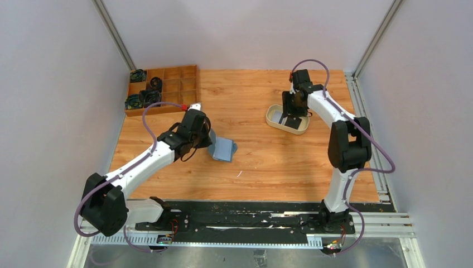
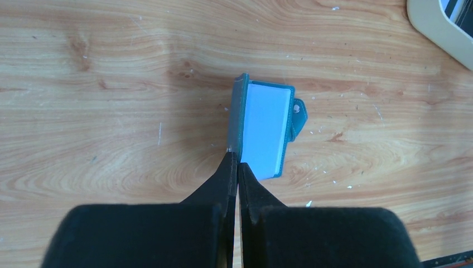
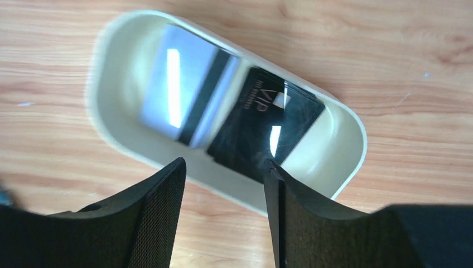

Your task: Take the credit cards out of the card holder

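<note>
The teal-blue card holder (image 1: 223, 149) lies left of the table's centre. In the left wrist view it (image 2: 262, 128) lies partly open, with a pale blue face up and a snap tab on its right side. My left gripper (image 2: 237, 161) is shut, its tips pinching the holder's near left edge; it also shows in the top view (image 1: 210, 143). My right gripper (image 3: 224, 167) is open and empty just above the cream oval tray (image 3: 355, 129). In the tray lie a black card (image 3: 262, 125) and a shiny card with a dark stripe (image 3: 181, 92).
A wooden compartment box (image 1: 173, 84) with several small black parts stands at the back left. The cream tray (image 1: 272, 118) sits at the back right of centre, and its corner shows in the left wrist view (image 2: 438, 30). Aluminium frame posts and grey walls bound the table.
</note>
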Robot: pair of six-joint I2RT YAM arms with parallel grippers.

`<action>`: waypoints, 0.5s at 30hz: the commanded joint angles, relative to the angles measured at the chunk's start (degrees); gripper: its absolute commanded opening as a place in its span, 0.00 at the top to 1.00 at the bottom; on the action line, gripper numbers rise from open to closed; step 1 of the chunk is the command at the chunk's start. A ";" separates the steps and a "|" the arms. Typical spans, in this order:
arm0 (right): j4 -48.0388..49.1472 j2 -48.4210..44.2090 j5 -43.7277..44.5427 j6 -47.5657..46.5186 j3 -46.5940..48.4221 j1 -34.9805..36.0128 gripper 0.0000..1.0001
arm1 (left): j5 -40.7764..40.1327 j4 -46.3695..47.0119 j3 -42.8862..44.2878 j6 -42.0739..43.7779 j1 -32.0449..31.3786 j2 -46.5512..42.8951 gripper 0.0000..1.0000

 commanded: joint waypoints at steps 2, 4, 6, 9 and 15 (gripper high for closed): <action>8.66 -9.61 -6.04 1.16 -3.82 6.94 0.40 | 4.19 10.53 -9.23 -0.86 1.17 -0.57 1.00; 13.57 -11.71 -8.11 2.51 -7.10 10.51 0.38 | 5.68 15.31 -13.70 -1.89 1.40 -0.52 1.00; 20.01 -13.66 -13.04 5.16 -12.49 13.14 0.36 | 6.16 18.77 -17.40 -2.22 1.48 -0.58 1.00; 32.50 -15.20 -23.39 11.96 -20.36 15.26 0.34 | 5.42 21.98 -20.31 -1.85 1.64 -1.50 1.00; 42.87 -13.10 -31.20 16.20 -23.56 20.45 0.34 | 5.02 24.13 -23.08 -1.29 2.33 -2.11 1.00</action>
